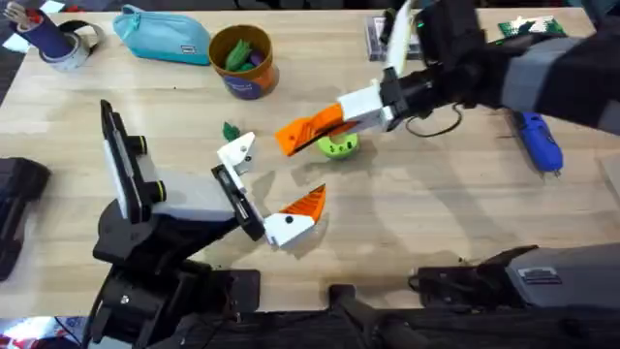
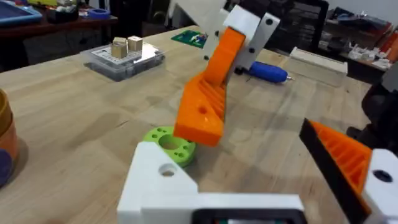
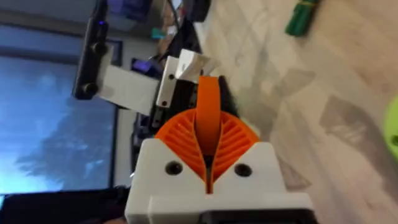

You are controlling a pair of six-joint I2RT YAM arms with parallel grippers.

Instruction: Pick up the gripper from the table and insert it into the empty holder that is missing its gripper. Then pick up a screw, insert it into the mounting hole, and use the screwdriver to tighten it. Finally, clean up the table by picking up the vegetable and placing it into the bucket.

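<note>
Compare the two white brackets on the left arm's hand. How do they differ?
The holder is bare, showing a dark round hole; the other bracket carries an orange ribbed finger. The holder sits nearer the vegetable; the other bracket sits nearer the table's near edge. Both are white and angular.

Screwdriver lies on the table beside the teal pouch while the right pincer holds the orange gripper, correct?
No. The overhead view shows the screwdriver on the table's right side, far from the teal pouch; the right pincer does hold the gripper.

Black arms; white gripper blocks (image 1: 368, 105) (orange ribbed pads (image 3: 208, 134)).
</note>
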